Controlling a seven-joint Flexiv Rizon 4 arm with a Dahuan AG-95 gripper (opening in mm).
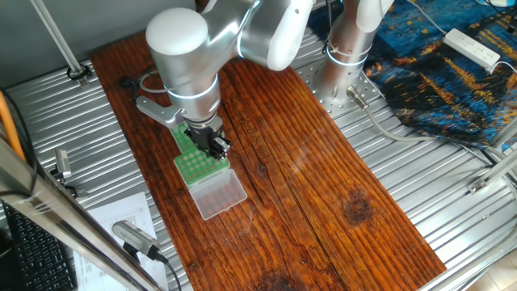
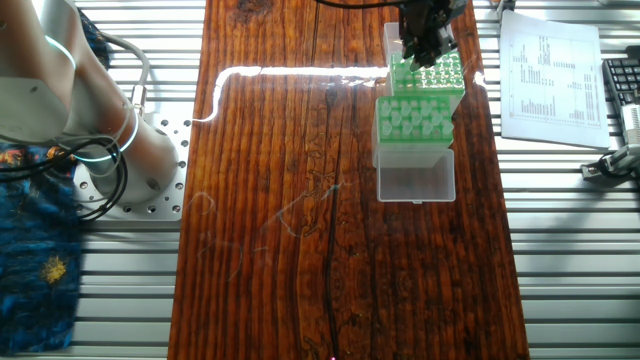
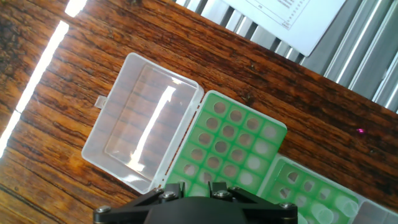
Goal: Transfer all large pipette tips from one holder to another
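One fixed view: the gripper [image 1: 212,141] is hanging low over the green racks [image 1: 194,158] on the wooden board [image 1: 307,178] — jaw state cannot be told. A clear lid [image 1: 218,194] is lying open on the near side.

The other fixed view: the gripper [image 2: 425,40] is sitting over the far rack [image 2: 435,72]; the tips [image 2: 415,118] are standing in the near rack.

Hand view: pale tips [image 3: 264,149] are standing in the lower-right rack — fingers in sight at the bottom edge.

We saw the large pipette tips [image 2: 420,118] as pale-green translucent cones standing upright in a green rack [image 2: 388,135], wide ends up, beside that rack's open clear lid [image 2: 416,183].
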